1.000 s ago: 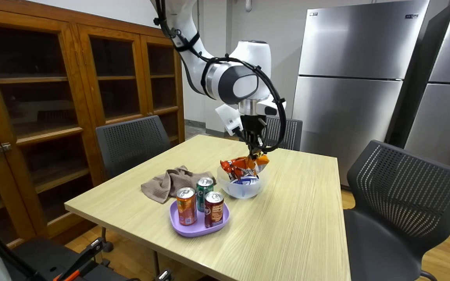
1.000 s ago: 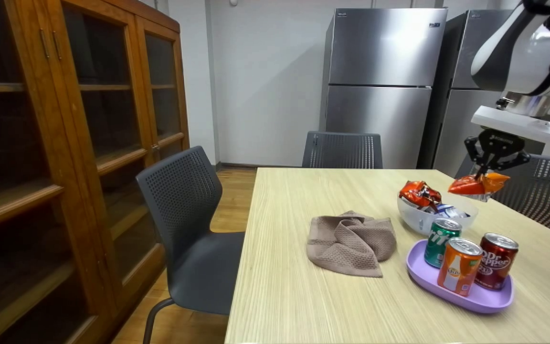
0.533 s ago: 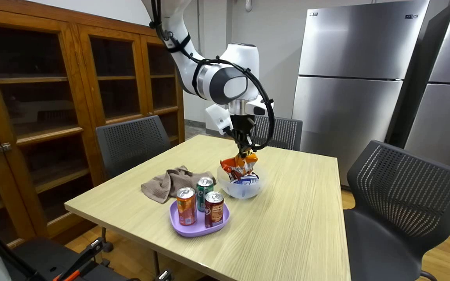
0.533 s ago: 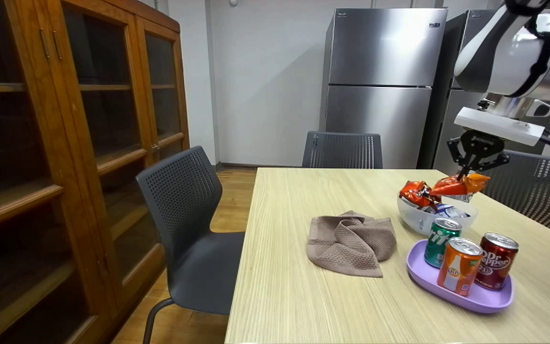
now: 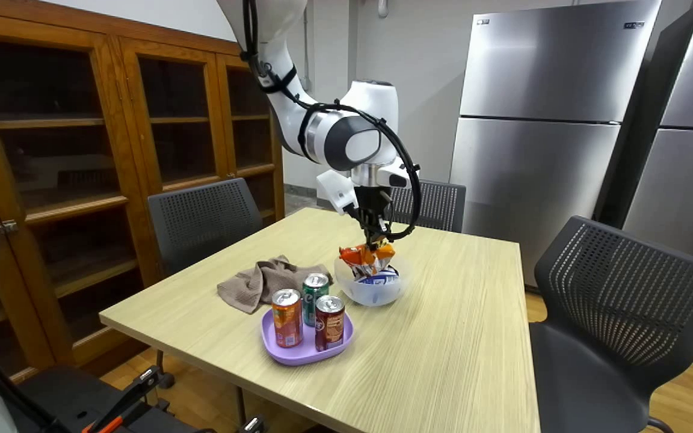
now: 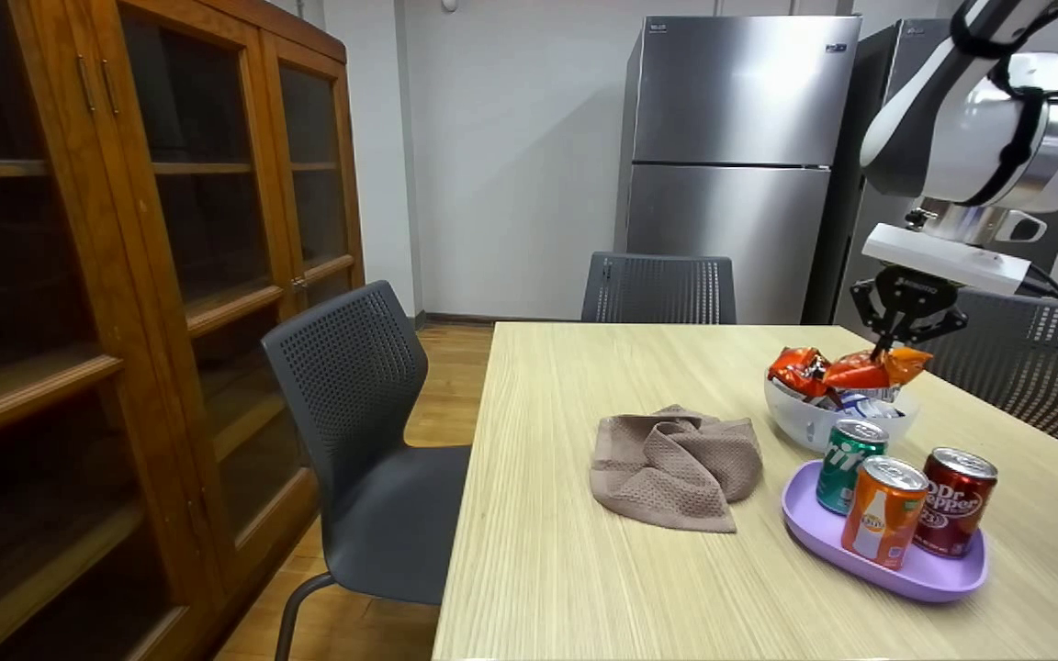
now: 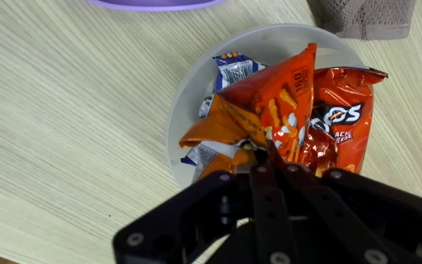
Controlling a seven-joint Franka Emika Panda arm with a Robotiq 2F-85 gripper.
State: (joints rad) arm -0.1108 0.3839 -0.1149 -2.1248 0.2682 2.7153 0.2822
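My gripper is shut on a crinkled orange-red snack bag, pinching it near its middle. In both exterior views the gripper points down over a translucent white bowl, and the held bag is at rim height within the bowl's mouth. Beside it in the bowl lies a red chip bag, which the held bag seems to touch. A blue and white packet lies lower, partly covered by the held bag. The finger pads are largely hidden by the wrapper.
A purple tray near the bowl carries a green can, an orange can and a dark red can. A brown cloth lies crumpled beside the bowl. Chairs surround the wooden table.
With the bag in its grip, my gripper has shifted left in both exterior views, then come down. The bag went from above the bowl's rim to inside its mouth, against the red bag.
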